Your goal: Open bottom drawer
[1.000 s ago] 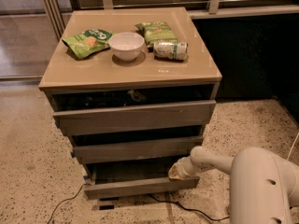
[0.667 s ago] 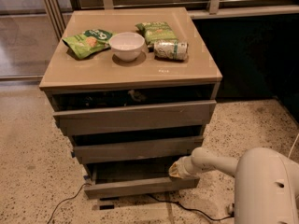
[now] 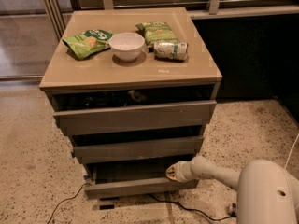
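On the cabinet top (image 3: 93, 73), upper left, lay a green chip bag (image 3: 86, 42), then a white bowl (image 3: 126, 45), another green bag (image 3: 158, 31) and a can (image 3: 171, 50) on its side. Low in the frame the bottom drawer (image 3: 135, 186) showed a dark gap above its front, which stretched leftward from the gripper (image 3: 174, 171). That sat at the drawer's right end, just over the front's top edge. Whether it clasped anything, I could not tell.
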Controlling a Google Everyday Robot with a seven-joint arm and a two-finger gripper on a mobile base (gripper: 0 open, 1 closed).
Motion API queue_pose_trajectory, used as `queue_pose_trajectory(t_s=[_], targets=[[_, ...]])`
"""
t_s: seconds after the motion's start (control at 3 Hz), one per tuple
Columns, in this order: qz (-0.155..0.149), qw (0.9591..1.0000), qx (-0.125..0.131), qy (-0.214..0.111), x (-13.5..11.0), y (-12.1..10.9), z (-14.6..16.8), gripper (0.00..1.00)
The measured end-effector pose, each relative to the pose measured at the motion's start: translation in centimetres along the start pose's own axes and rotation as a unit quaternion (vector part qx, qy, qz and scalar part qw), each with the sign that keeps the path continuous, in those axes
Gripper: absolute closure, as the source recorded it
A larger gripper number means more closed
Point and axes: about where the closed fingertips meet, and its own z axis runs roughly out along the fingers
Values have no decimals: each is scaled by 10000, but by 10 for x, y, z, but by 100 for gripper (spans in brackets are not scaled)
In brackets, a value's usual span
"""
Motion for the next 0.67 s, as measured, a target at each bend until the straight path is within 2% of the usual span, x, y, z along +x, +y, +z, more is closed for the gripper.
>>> queue_pose_trajectory(t_s=[0.67], targets=[[-13,10000,-32,-94,-1,-3,13,100]])
